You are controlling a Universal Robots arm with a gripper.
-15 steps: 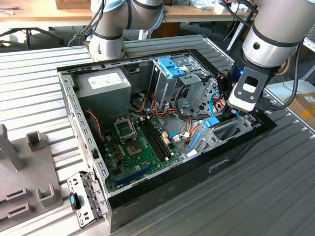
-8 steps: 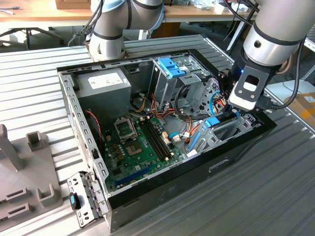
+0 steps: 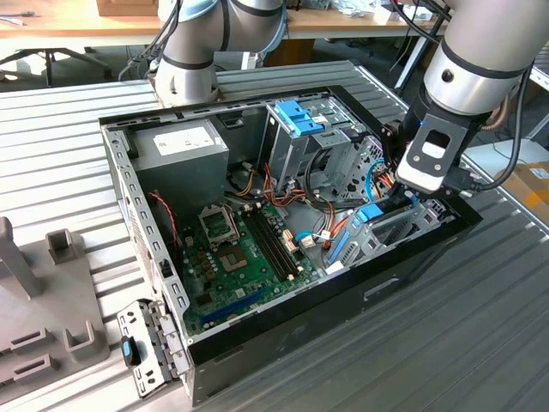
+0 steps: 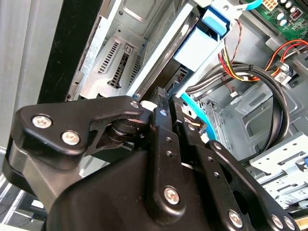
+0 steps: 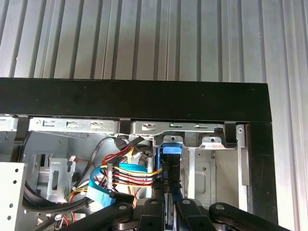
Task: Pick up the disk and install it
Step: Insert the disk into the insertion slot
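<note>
Status: pick-up looks done, install in progress.

- Gripper [image 3: 396, 193] is down inside the open PC case [image 3: 283, 335], at the right-centre of the exterior view, just inside the case's right-hand wall.
- In both wrist views the jaws are drawn in narrow and clamped on the end of the disk [image 4: 199, 45]. The gap between them is no wider than the disk's light-blue bracket. I read that as a firm hold, not a release.
- The disk stands on edge in the low drive bay [image 4: 115, 53], running away from the fingertips [image 5: 159, 195] toward the case's black outer wall. In the exterior view only its blue bracket end [image 3: 371, 213] pokes out below the wrist.
- I judge it mostly slid in. Can't tell whether it is fully seated or latched, because the bay walls hide the far end.
- Cable bundle [image 5: 120, 173] (red, yellow and black wires plus a flat blue ribbon) hangs just beside the disk. I see no plug mated to it.
- Not done: letting go of the disk, and confirming it is seated.
- Motherboard [image 3: 240, 249] and power supply [image 3: 184, 142] are well apart from the work.
</note>
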